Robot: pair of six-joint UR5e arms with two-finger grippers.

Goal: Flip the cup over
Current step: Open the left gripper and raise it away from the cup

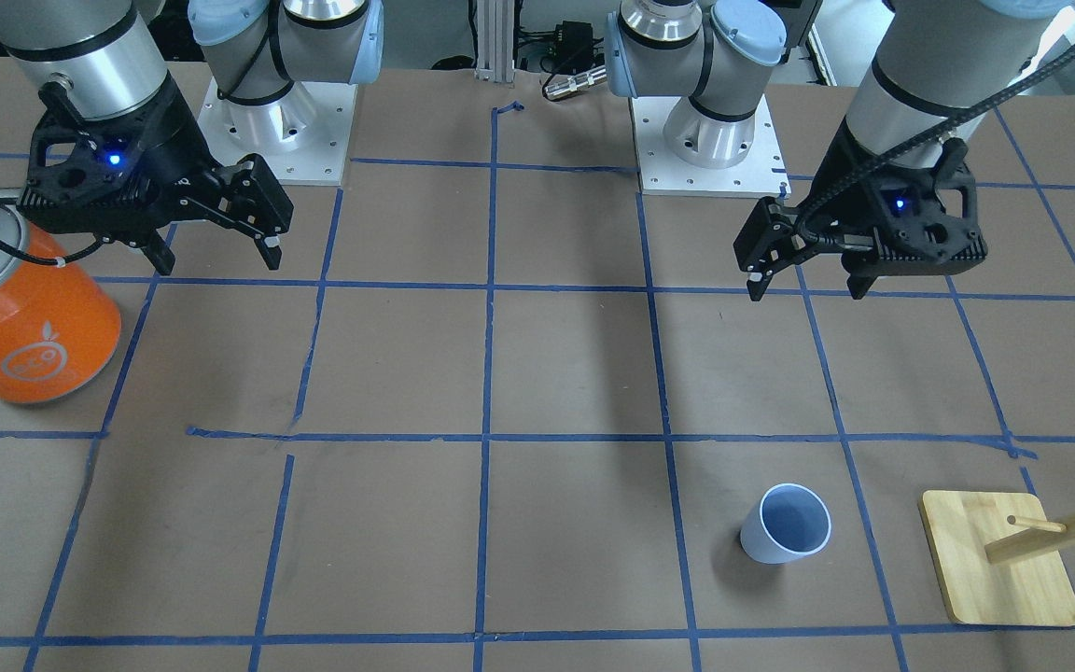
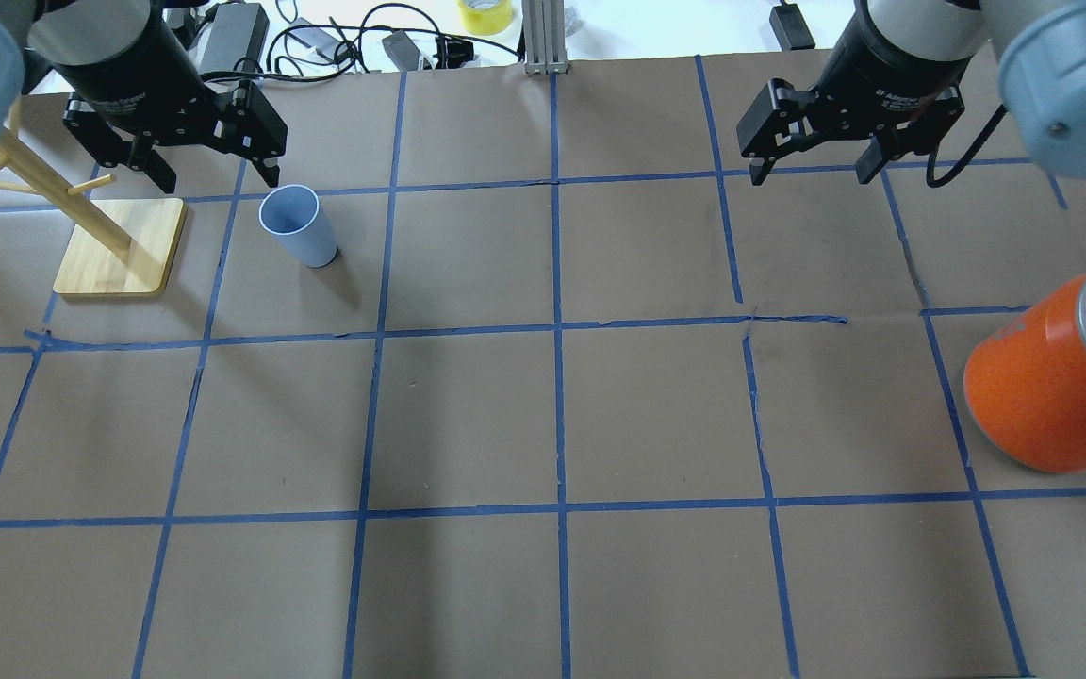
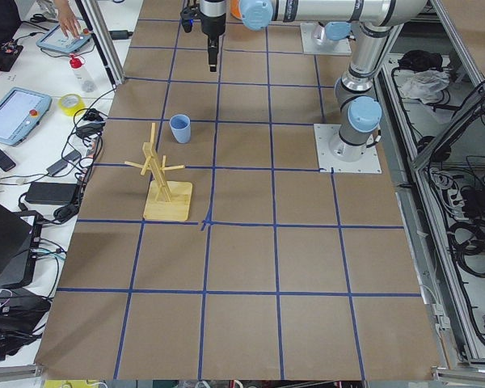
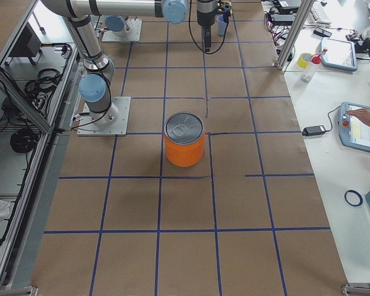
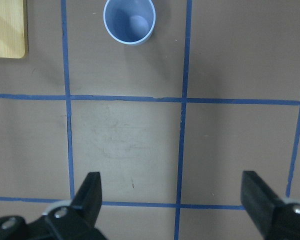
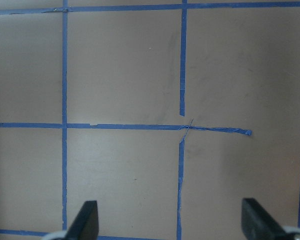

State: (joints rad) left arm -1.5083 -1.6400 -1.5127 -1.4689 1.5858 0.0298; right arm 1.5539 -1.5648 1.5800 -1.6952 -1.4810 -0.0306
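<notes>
On the taped table, the cup stands mouth-up ahead of the wide-open left gripper; the right gripper also gapes wide.

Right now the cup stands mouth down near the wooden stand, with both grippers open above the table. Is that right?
Not quite: the cup stands mouth up; the left wrist view looks straight into it. The rest holds: it is near the wooden stand, and the left gripper and right gripper are open above the table.

Silver arms, pale-blue caps (blue lights)
</notes>
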